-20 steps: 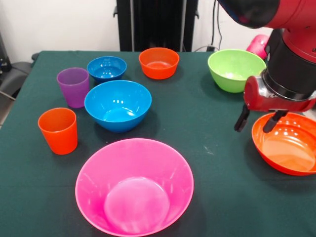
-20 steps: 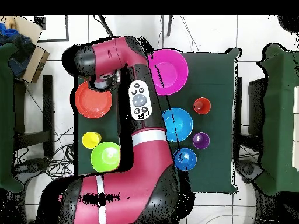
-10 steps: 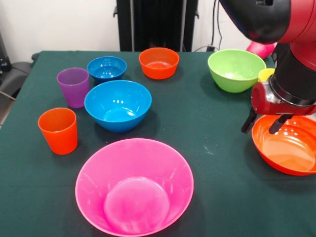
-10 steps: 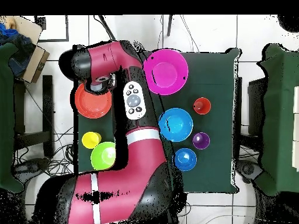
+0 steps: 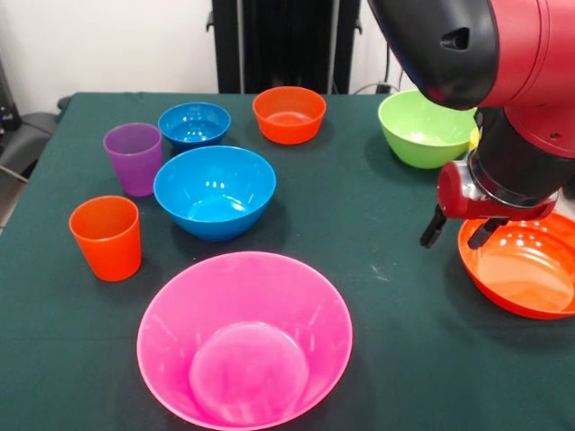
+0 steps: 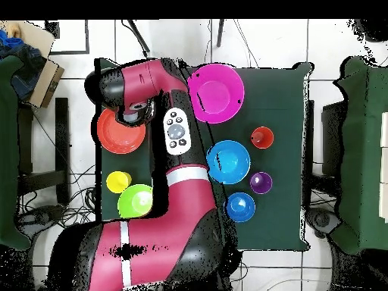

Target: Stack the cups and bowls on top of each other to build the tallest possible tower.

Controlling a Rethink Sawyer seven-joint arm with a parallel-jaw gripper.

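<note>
The large orange bowl [image 5: 526,269] sits at the table [image 5: 377,296] edge, nothing stacked in it. The tool [image 5: 456,230] hangs at its rim, fingers apart and empty, one outside the rim, one over the bowl. Judged step: gripping that rim; next it should lower and close. The lime green bowl [image 5: 424,126] stands near; the big pink bowl [image 5: 244,337] is well apart.

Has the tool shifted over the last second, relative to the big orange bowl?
Yes. In the front view the tool has slid slightly leftward, its fingers open and now straddling the left rim of the large orange bowl, which stayed put.
</note>
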